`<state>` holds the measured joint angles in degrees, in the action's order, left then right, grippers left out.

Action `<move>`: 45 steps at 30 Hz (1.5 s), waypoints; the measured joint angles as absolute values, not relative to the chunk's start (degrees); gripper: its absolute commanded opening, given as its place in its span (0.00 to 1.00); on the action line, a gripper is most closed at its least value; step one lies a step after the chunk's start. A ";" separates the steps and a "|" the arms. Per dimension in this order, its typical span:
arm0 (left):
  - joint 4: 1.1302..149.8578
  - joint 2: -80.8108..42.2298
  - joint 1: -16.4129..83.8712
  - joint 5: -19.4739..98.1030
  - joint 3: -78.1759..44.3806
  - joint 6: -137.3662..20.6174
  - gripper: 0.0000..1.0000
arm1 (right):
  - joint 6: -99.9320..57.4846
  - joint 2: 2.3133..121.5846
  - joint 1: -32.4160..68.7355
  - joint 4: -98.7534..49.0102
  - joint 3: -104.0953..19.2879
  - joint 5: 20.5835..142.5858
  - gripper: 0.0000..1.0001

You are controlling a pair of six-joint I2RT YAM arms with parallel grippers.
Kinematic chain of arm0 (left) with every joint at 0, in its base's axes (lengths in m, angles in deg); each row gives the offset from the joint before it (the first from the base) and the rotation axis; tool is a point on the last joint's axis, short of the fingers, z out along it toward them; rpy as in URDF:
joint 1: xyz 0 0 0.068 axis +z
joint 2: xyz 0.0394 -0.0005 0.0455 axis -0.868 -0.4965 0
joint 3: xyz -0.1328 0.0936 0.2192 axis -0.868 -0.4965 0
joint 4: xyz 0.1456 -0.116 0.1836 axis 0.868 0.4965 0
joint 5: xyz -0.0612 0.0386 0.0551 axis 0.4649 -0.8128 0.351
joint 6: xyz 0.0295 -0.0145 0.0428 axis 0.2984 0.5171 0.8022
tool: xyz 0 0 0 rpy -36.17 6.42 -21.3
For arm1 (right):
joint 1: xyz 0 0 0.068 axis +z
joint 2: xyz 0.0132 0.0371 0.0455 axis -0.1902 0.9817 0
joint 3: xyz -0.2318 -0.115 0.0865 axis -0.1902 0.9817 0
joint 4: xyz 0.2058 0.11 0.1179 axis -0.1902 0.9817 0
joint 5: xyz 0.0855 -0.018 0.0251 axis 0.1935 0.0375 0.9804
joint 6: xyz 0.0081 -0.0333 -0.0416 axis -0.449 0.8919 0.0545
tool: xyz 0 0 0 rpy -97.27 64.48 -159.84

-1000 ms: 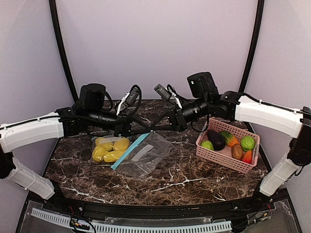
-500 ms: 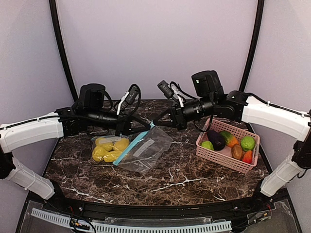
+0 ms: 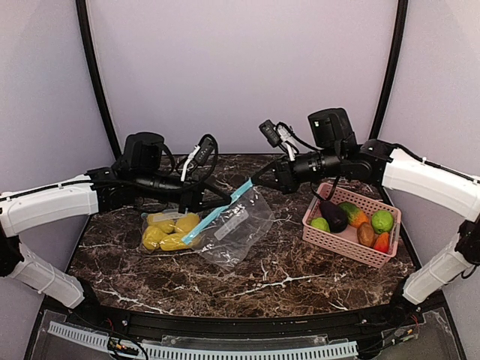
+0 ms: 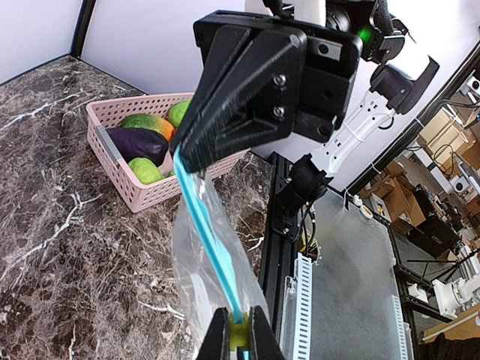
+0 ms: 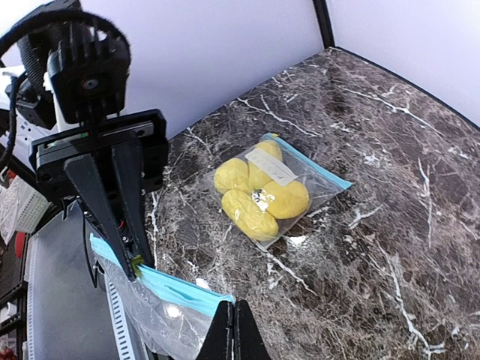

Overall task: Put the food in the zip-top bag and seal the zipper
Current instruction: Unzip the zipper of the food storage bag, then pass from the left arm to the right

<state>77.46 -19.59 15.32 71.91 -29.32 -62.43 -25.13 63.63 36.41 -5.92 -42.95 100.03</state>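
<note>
Plainly, the clear zip-top bag (image 3: 237,229) (blue zipper (image 3: 217,212)) hangs crinkled.

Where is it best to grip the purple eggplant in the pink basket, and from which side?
Probably across its thick middle, from straight above. The eggplant lies flat in the basket, whose walls block a sideways approach. Set the pincer across its short width.

bench (image 3: 300,281): dark brown marble, white veins | walls (image 3: 240,60): plain pale lilac panels, evenly lit | frame poles (image 3: 96,82): black, curving up both sides | beyond the bench edge: grey floor (image 4: 349,300), stacked cardboard boxes (image 4: 442,135)
</note>
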 measured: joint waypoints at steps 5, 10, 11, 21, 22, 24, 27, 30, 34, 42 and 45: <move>78.57 -19.50 15.32 71.48 -30.17 -62.19 0.01 | -26.16 61.82 33.13 -5.41 -41.27 98.39 0.00; 80.14 -18.86 15.32 70.78 -30.44 -61.71 0.01 | -26.97 60.46 31.03 -5.24 -39.91 96.69 0.00; 80.38 -18.80 15.32 70.67 -30.48 -61.58 0.01 | -27.12 60.20 30.51 -5.19 -39.59 96.53 0.00; 83.71 -18.49 15.32 70.12 -31.16 -60.27 0.01 | -27.62 57.64 27.80 -4.82 -37.84 94.98 0.00; 84.21 -18.30 15.32 70.01 -31.18 -59.99 0.01 | -27.62 57.53 27.69 -4.82 -37.75 94.85 0.00; 85.11 -17.99 15.32 69.77 -31.18 -59.55 0.01 | -27.62 57.36 27.34 -4.80 -37.58 94.46 0.00; 86.15 -17.77 15.32 69.16 -31.18 -58.76 0.01 | -27.62 57.33 26.97 -4.78 -37.55 94.33 0.00; 86.70 -17.77 15.32 68.40 -31.18 -58.32 0.01 | -27.62 57.33 26.97 -4.78 -37.53 94.65 0.00; 86.68 -17.73 15.30 67.48 -31.18 -58.15 0.01 | -27.84 57.40 26.79 -5.04 -37.40 95.18 0.20; 86.64 -16.85 14.89 52.03 -35.24 -55.99 0.01 | -34.86 62.36 26.31 -10.29 -37.07 91.68 0.70; 85.94 -16.81 14.56 42.32 -37.30 -55.11 0.00 | -39.69 63.72 27.23 -12.71 -35.74 88.21 0.66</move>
<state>85.94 -16.81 14.56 42.32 -37.30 -55.11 -39.69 63.72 27.23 -12.71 -35.74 88.21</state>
